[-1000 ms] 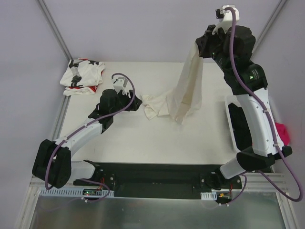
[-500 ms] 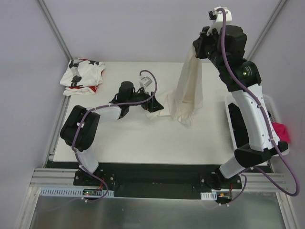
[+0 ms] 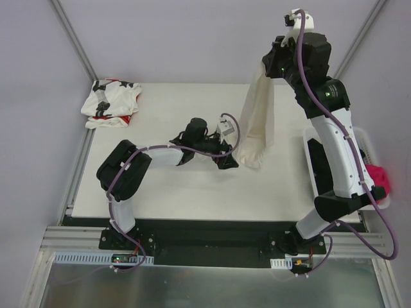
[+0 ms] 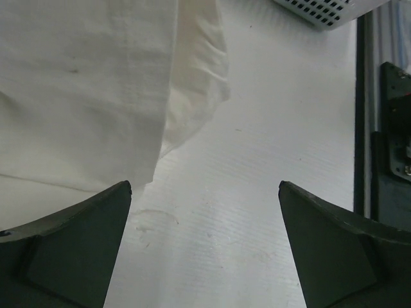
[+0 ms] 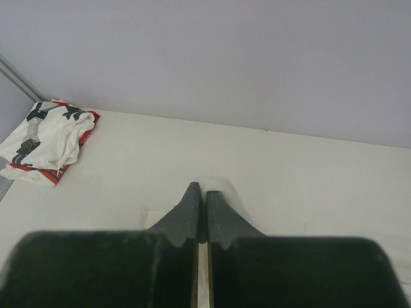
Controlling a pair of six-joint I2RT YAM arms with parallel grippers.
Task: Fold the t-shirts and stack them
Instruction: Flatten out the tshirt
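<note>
The right gripper is raised high over the table at about 1 o'clock, its fingers pressed together on the top edge of the cream-white t-shirt. The shirt hangs from it in a long narrow drape, and its lower end touches the tabletop right of centre. The right wrist view shows the two fingertips closed with only a thin sliver of pale cloth between them. The left gripper lies low, just beside the shirt's bottom edge on its 9 o'clock side. Its fingers are spread wide with only bare table between them, and the hem sits just ahead at their 11 o'clock. A corner of the perforated basket shows at 1 o'clock there. The star-print t-shirt lies folded in the table's 10 o'clock corner, well apart from both arms.
</note>
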